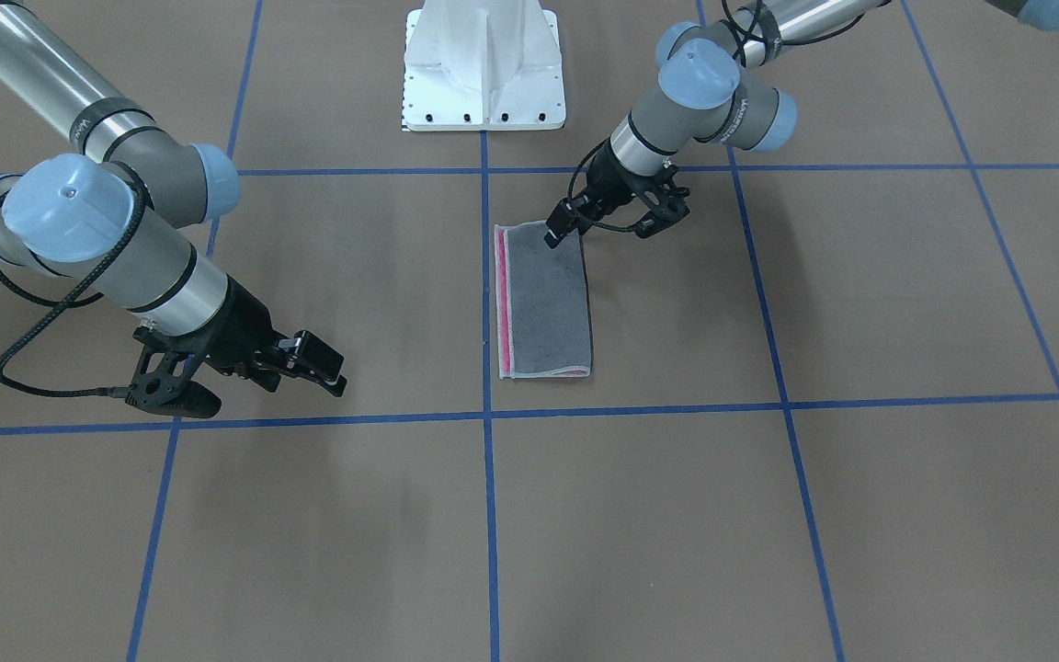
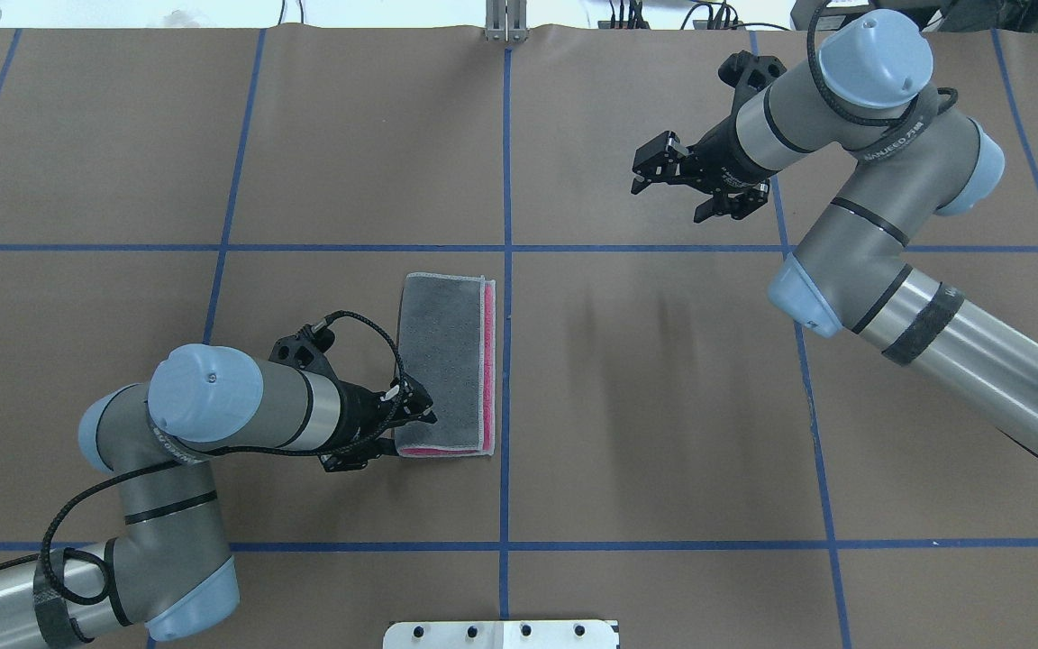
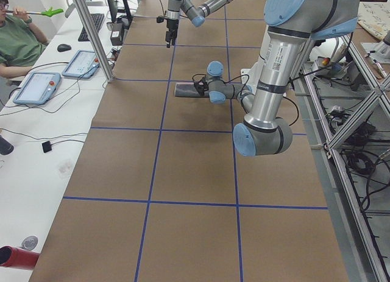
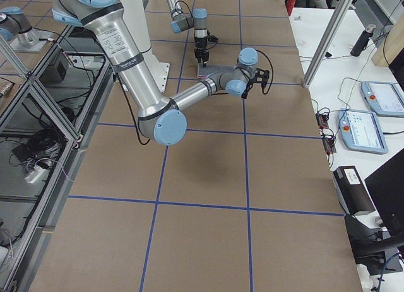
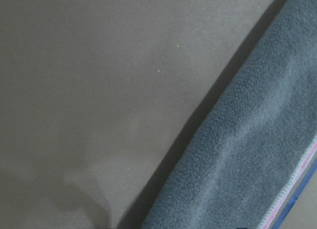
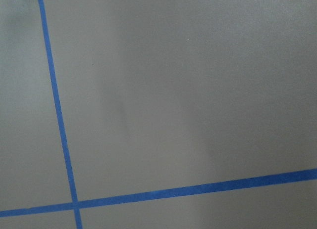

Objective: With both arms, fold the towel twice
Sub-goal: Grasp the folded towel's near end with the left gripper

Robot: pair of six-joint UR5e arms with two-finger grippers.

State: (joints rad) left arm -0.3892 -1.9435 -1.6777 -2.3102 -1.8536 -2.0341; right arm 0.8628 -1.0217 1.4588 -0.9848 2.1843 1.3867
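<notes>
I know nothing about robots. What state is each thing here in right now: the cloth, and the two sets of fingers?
towel: folded once into a narrow strip, grey face up, pink edge showing, lying flat.
left gripper: fingers open, down at the towel's corner nearest the robot.
right gripper: fingers open, holding nothing, well away from the towel.

left claw (image 2: 404, 424) covers the towel (image 2: 445, 351) corner; its grip unclear
</notes>
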